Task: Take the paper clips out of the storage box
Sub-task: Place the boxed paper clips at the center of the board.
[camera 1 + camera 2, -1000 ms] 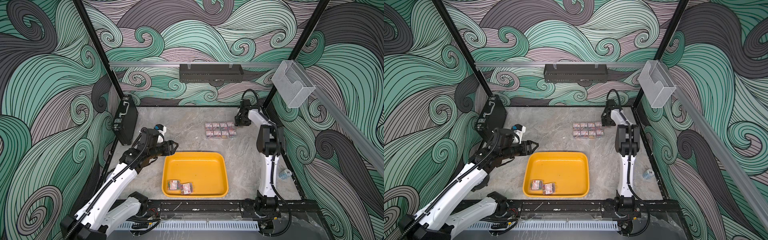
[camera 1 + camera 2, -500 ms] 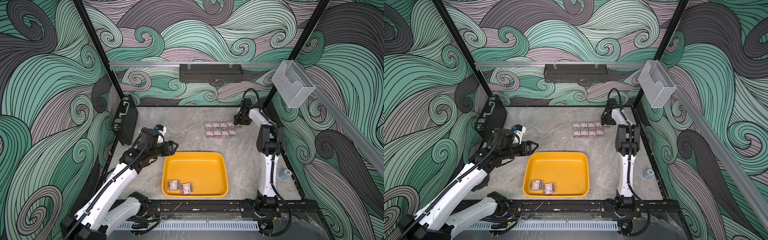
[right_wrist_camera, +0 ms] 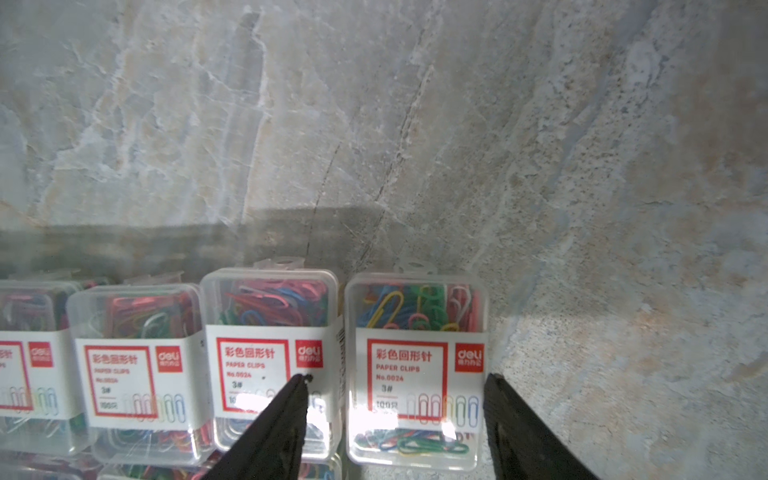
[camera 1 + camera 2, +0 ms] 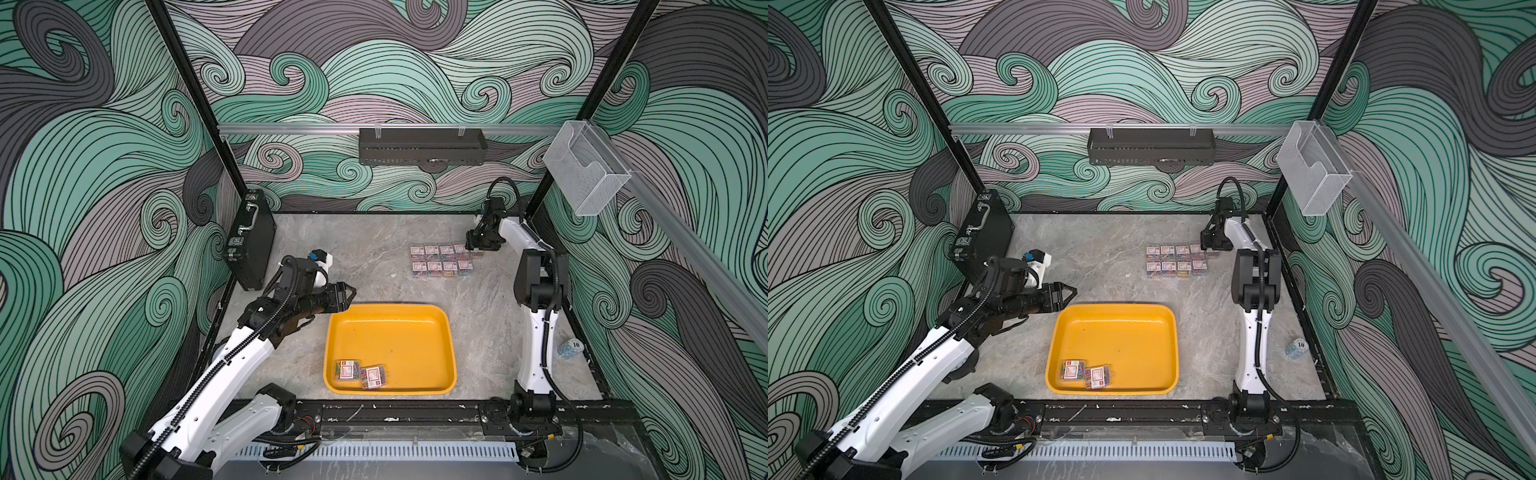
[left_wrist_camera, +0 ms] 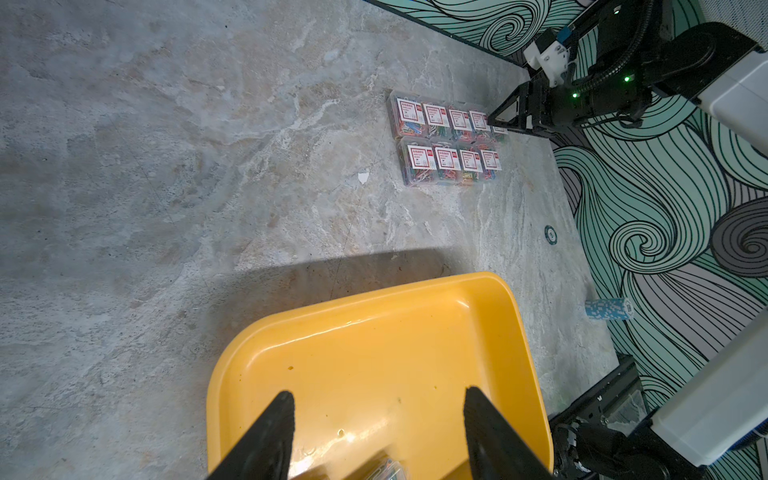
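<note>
Glossy rounded storage box [image 4: 390, 345], marbled table [image 4: 374, 257]

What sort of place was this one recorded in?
Probably a purpose-built robot data-collection cell rather than a real workplace: left arm and right arm mounted on a black base rail, a marble-look tabletop, and wave-patterned wall panels closing it in.

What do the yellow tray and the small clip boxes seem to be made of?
The storage box looks like moulded plastic, semi-glossy: light glints along its rounded rim. The paper clip boxes look like clear rigid plastic, clips visible through them, with paper-like labels.
</note>
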